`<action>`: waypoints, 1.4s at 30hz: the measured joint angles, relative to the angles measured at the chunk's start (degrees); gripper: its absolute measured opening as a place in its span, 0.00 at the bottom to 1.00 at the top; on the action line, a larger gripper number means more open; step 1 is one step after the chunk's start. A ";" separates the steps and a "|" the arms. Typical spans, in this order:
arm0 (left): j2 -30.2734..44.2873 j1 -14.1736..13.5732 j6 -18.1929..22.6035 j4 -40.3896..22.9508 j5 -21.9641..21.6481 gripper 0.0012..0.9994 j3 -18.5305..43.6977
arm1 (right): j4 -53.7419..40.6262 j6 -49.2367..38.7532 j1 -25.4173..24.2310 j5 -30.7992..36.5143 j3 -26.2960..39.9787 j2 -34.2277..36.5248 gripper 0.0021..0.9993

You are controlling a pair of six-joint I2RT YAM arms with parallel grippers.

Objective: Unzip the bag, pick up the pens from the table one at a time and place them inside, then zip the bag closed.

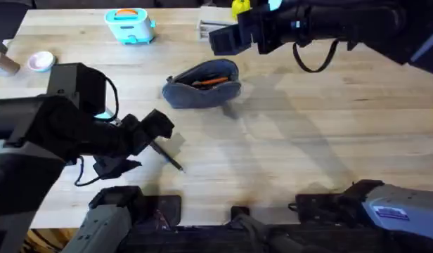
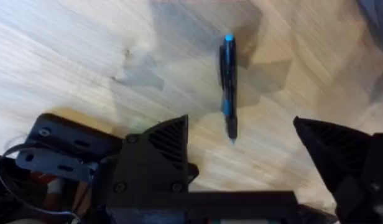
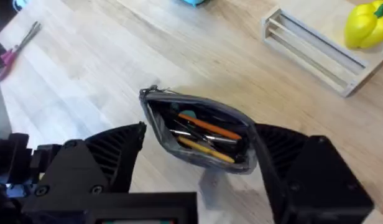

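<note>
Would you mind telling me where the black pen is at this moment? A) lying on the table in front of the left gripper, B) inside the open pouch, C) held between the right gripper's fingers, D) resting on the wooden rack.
A: the black pen lies flat on the table just ahead of the open left gripper, untouched by its fingers.

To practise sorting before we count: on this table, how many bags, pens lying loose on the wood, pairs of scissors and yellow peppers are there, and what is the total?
bag: 1
loose pen: 1
pair of scissors: 1
yellow pepper: 1
Total: 4
</note>
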 joint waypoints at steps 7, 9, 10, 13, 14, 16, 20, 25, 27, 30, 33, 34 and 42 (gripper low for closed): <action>0.62 -0.90 -1.37 3.95 -1.23 1.00 -2.65 | 0.01 0.00 0.00 0.00 0.00 0.00 1.00; 1.96 -2.13 -1.86 4.88 -1.52 1.00 -2.74 | 0.03 0.00 0.00 0.00 0.00 0.00 1.00; 2.84 -3.12 -2.14 5.41 -1.65 1.00 -2.74 | 0.01 0.00 0.00 0.00 0.00 0.00 1.00; 5.60 -6.87 -3.60 5.88 -2.66 1.00 -2.74 | 0.03 0.02 0.00 0.00 0.00 0.00 1.00; 6.45 -8.04 -4.18 5.87 -3.29 1.00 -2.74 | 0.03 0.00 0.00 0.00 0.00 0.00 1.00; 8.18 -10.04 -5.65 6.00 -4.55 1.00 -2.74 | 0.03 0.02 0.00 0.00 0.00 0.00 1.00; 13.30 -11.96 -8.60 8.91 -6.80 1.00 -2.78 | 0.03 0.00 0.00 0.00 0.00 0.00 1.00; 17.63 -11.96 -9.32 10.35 -7.22 1.00 -2.68 | 0.02 0.01 0.00 0.00 0.00 0.00 1.00; 19.11 -11.96 -9.46 10.37 -7.35 1.00 -2.15 | 0.03 0.00 0.00 0.00 0.00 0.00 1.00; 21.02 -11.93 -9.43 10.26 -6.94 1.00 -1.28 | 0.03 0.02 0.00 0.00 0.00 0.00 1.00; 22.69 -11.93 -9.43 10.06 -6.53 1.00 -0.58 | 0.03 0.00 0.00 0.00 0.00 0.00 1.00; 23.20 -11.86 -9.43 9.99 -6.39 0.99 -0.32 | 0.03 0.02 0.00 0.00 0.00 0.00 1.00; 25.61 -11.44 -9.41 9.63 -5.28 0.99 0.74 | 0.03 0.02 0.00 0.00 0.00 0.00 1.00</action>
